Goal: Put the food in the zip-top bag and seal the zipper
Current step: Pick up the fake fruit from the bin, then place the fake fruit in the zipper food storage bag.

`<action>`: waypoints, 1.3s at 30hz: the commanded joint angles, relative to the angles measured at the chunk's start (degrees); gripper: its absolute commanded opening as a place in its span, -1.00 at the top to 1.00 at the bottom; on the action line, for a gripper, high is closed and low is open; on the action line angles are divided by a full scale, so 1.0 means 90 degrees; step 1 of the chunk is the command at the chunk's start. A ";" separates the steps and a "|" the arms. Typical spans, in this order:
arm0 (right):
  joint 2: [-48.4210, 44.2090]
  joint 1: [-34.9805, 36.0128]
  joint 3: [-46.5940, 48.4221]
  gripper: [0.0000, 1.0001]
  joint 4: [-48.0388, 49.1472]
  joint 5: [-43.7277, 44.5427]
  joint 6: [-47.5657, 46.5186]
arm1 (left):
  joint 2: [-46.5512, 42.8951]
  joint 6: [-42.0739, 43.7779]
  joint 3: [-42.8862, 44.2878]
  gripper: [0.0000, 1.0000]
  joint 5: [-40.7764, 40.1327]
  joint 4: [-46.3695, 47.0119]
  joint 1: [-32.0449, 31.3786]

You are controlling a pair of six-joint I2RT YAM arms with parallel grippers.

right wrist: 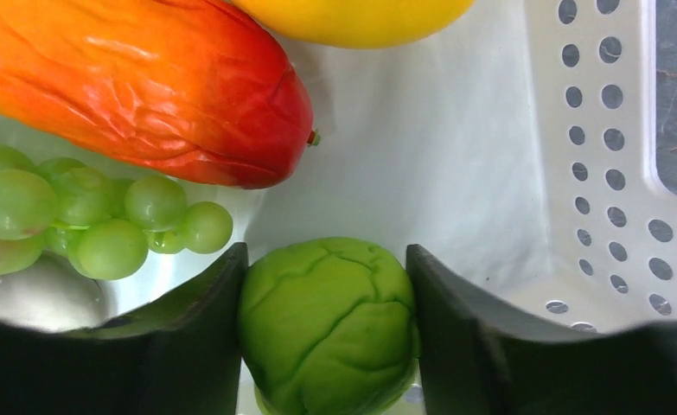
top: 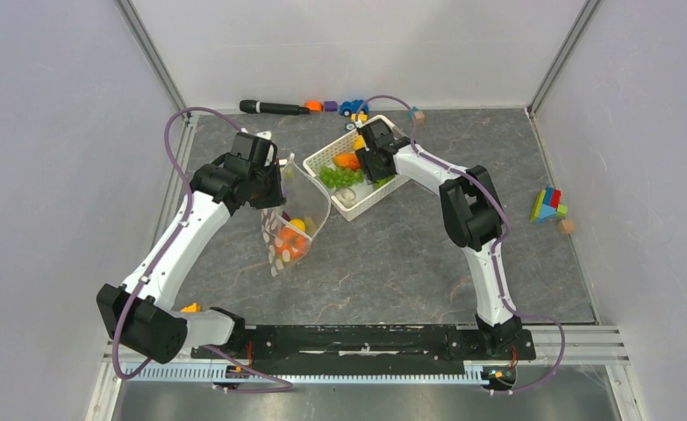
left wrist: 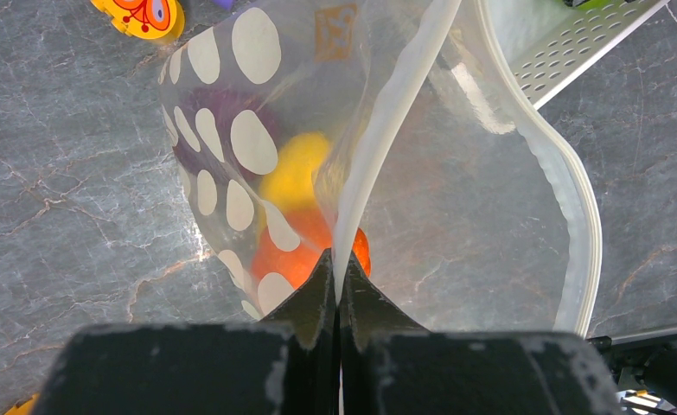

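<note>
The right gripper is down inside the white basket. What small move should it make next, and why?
Probably a straight lift. The right gripper has its fingers against both sides of the green cabbage toy in the white basket, and the left gripper pinches the dotted bag by its rim, with the mouth gaping open to receive it.

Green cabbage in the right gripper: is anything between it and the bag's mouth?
Only low things: the green grapes and the white basket wall lie between the green cabbage and the zip-top bag, whose mouth the left gripper holds open. Lifted above them, nothing visible blocks it.
</note>
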 commanded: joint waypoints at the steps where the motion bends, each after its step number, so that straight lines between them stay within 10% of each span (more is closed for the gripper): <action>1: -0.0332 -0.0023 0.0032 0.13 0.0209 0.0054 0.0180 | -0.0073 0.0233 0.0016 0.96 0.0163 0.0174 0.0000; 17: -0.2195 -0.0018 -0.1448 0.53 0.1790 -0.0151 0.0390 | -0.0050 0.0250 0.0017 0.96 0.0182 0.0168 -0.0006; 30: -0.4409 -0.0003 -0.4033 0.60 0.5418 -0.4248 0.0702 | -0.0031 0.0281 0.0025 0.96 0.0232 0.0158 0.0005; 39: -0.5021 0.0617 -0.4307 0.61 0.6275 -0.4965 0.0816 | -0.0067 0.0272 0.0016 0.96 0.0232 0.0174 0.0001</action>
